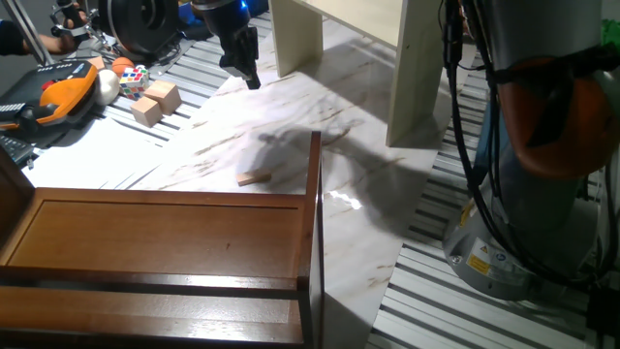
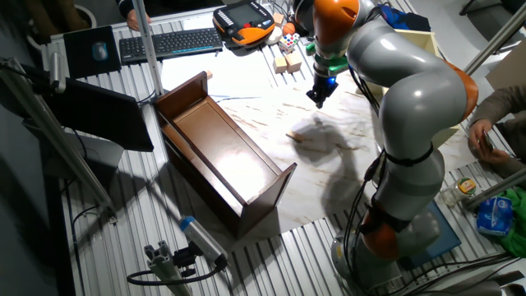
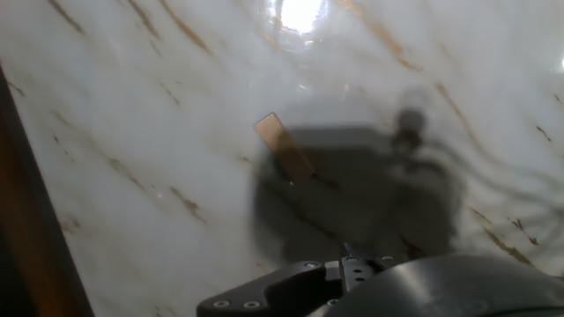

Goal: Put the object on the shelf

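Gripper (image 1: 250, 76) hangs in the air above the marbled bench (image 1: 291, 107), nothing in it. The fingers run down to a dark tip together; whether any gap stands between them I cannot tell from either fixed view, and the hand view shows only the dark base of the hand at the bottom edge.

The object, a thin tan wooden slab (image 1: 254, 178), lies flat on the marble, alone, well below and apart from the gripper. In the hand view the slab (image 3: 284, 146) sits at the edge of the arm's shadow, tilted diagonally. From the other fixed view it (image 2: 296, 136) lies between the dark unit and the arm.

Pale cream shelf (image 1: 339, 29) stands at the far side of the bench, thick upright panels resting on the marble. Slab is well apart from it.

Dark reddish-brown wooden unit (image 1: 165, 242) lies on its back near the slab, one end panel just beside it.

Off the marble, on the slatted surface: two light wooden cubes (image 1: 155, 102), a multicoloured puzzle cube (image 1: 133, 79), an orange-and-grey pendant (image 1: 63, 95).
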`<state>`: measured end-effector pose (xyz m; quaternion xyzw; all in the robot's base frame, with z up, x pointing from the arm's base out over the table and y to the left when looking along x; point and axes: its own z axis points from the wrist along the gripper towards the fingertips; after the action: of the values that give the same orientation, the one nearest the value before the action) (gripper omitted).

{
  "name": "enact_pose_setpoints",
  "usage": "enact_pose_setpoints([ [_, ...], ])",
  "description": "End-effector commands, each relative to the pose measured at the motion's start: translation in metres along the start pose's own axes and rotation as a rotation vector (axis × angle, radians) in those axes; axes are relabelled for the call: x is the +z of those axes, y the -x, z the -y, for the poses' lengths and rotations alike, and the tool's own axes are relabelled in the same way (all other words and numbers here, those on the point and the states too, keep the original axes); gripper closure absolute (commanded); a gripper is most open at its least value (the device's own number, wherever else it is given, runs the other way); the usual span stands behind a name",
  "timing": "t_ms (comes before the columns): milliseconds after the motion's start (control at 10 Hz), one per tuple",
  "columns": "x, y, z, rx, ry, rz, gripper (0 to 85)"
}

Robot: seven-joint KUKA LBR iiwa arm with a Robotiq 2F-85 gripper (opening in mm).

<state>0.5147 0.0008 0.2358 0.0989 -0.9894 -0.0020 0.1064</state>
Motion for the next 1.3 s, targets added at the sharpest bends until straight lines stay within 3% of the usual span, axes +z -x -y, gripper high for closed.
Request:
enact_pose_setpoints([
  [0,0.0001,0.0,0.0,0.004,0.0,0.0,85.0],
  [400,0.0001,0.0,0.0,-0.005,0.012,0.004,85.0],
  [600,0.0001,0.0,0.0,-0.025,0.054,0.037,85.0],
  [700,0.0001,0.0,0.0,-0.035,0.039,0.057,85.0],
  [800,0.0001,0.0,0.0,-0.06,0.01,0.112,85.0],
  [900,0.0001,0.0,0.0,-0.056,0.015,0.138,85.0],
  [1000,0.0001,0.0,0.0,-0.074,0.019,0.14,85.0],
  [1200,0.0001,0.0,0.0,-0.095,0.054,0.104,85.0],
])
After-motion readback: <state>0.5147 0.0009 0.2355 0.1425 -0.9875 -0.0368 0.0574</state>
